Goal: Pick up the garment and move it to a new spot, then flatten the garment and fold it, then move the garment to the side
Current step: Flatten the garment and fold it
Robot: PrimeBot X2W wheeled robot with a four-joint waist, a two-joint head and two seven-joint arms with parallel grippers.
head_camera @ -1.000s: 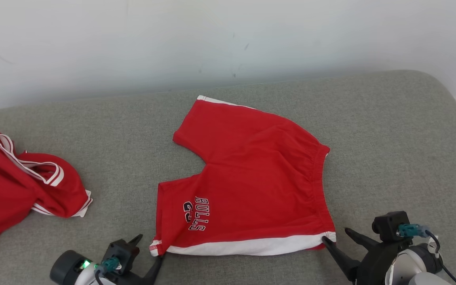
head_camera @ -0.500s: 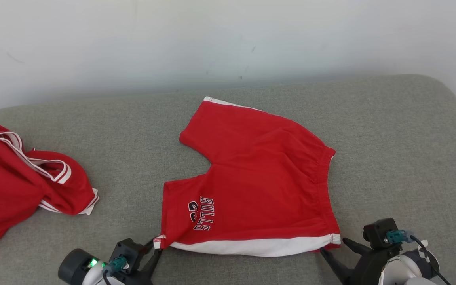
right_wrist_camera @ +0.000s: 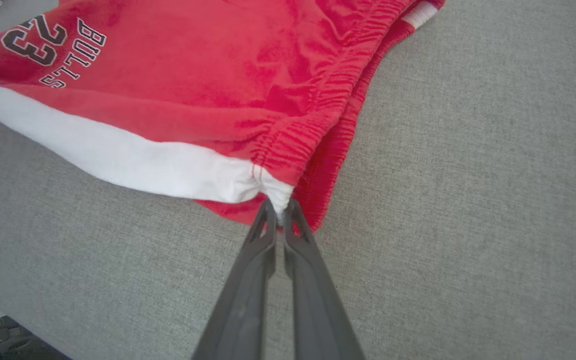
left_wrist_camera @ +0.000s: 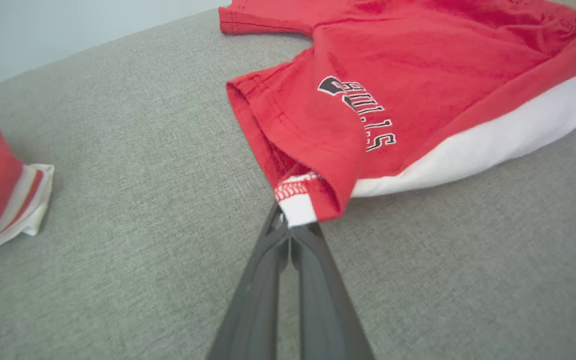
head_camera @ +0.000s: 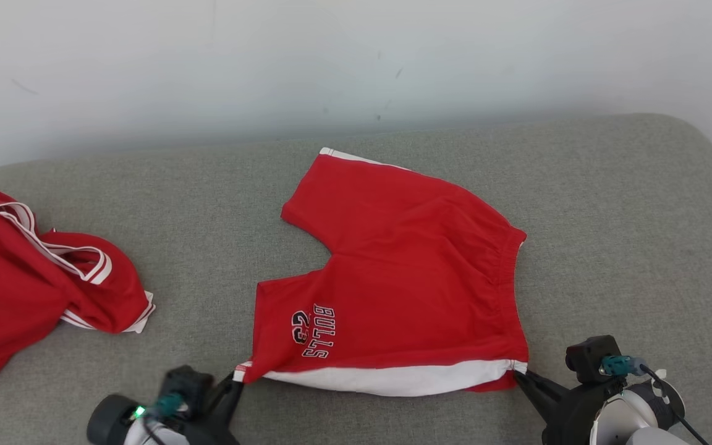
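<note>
The garment (head_camera: 405, 272) is a pair of red shorts with a white side stripe and "BULLS 23" print, lying spread on the grey cushion. My left gripper (head_camera: 237, 378) is shut on the near leg-hem corner; in the left wrist view the garment (left_wrist_camera: 418, 75) has its white corner pinched at my left gripper (left_wrist_camera: 290, 225). At the near waistband corner my right gripper (head_camera: 520, 374) is also shut on cloth. The right wrist view shows the garment (right_wrist_camera: 208, 90) with its white stripe end clamped in my right gripper (right_wrist_camera: 278, 212).
A second red garment with white trim (head_camera: 34, 278) lies crumpled at the cushion's left side, its edge also in the left wrist view (left_wrist_camera: 3, 200). The grey cushion (head_camera: 628, 235) ends at a white wall behind. Bare cushion lies right of the shorts.
Both grippers have closed on the near corners of the shorts, the left first, then the right. The near hem still lies on the cushion. The camera shifted slightly.
</note>
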